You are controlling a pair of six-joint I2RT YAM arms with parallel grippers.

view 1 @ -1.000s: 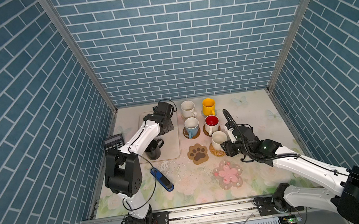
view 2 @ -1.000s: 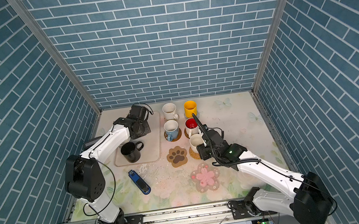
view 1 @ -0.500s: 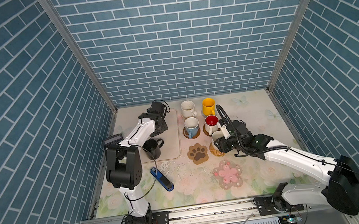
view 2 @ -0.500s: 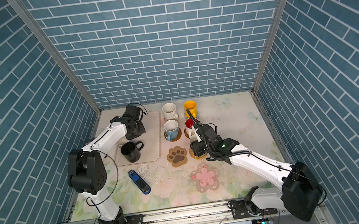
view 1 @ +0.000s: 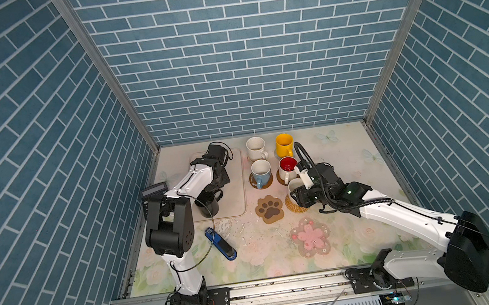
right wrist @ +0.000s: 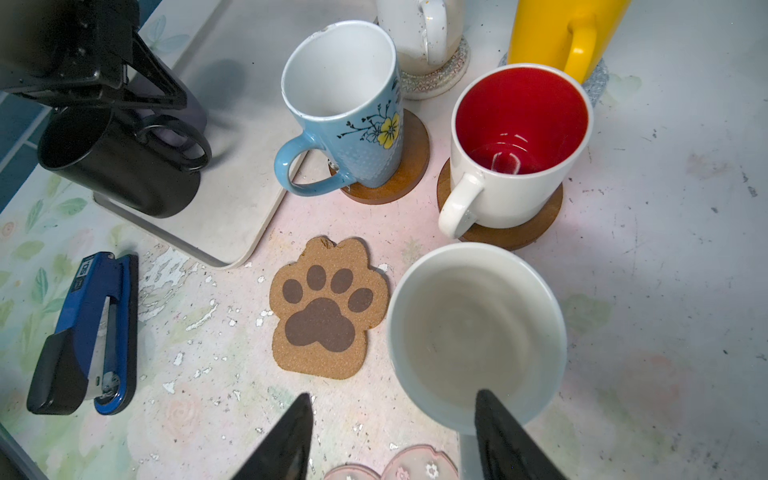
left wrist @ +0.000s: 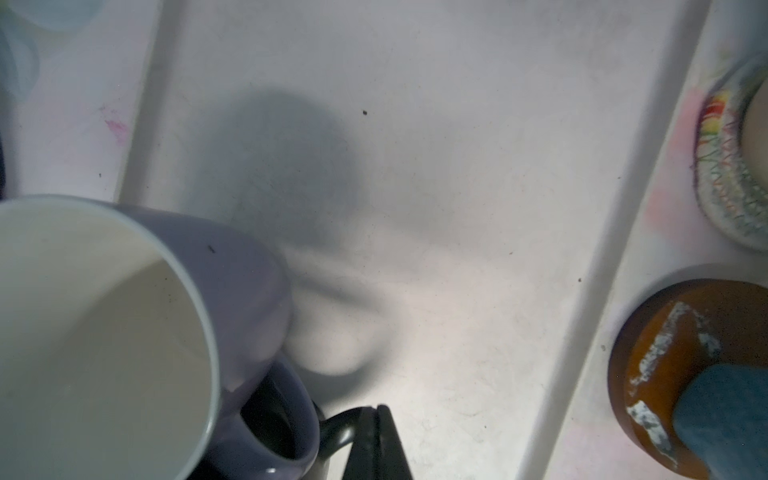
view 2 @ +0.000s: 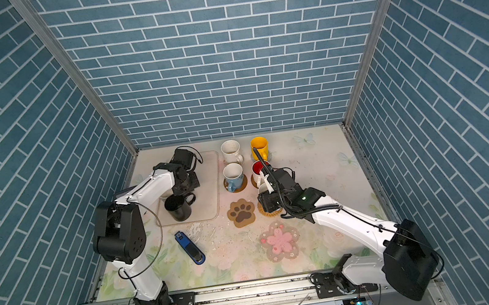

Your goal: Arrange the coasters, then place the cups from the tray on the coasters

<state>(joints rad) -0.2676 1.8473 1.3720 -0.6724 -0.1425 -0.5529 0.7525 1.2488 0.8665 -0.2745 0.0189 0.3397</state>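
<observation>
Cups: the black cup (view 1: 208, 207) stands on the tray (view 1: 237, 189); the lavender cup (left wrist: 232, 291) is over the tray beside it, blurred.
Cream cup (right wrist: 473, 332): on the rattan coaster (view 1: 290, 208), right of the tray.
Paw coaster (view 1: 270, 209): bare, by the tray's right front corner.
Flower coaster (view 1: 310, 237): bare, farther from the tray.
Left claw (left wrist: 376, 440): jaws together, by the lavender cup's handle; touching or not, I cannot tell.
Right claw (right wrist: 394, 395): jaws apart, one finger over the cream cup's mouth.
</observation>
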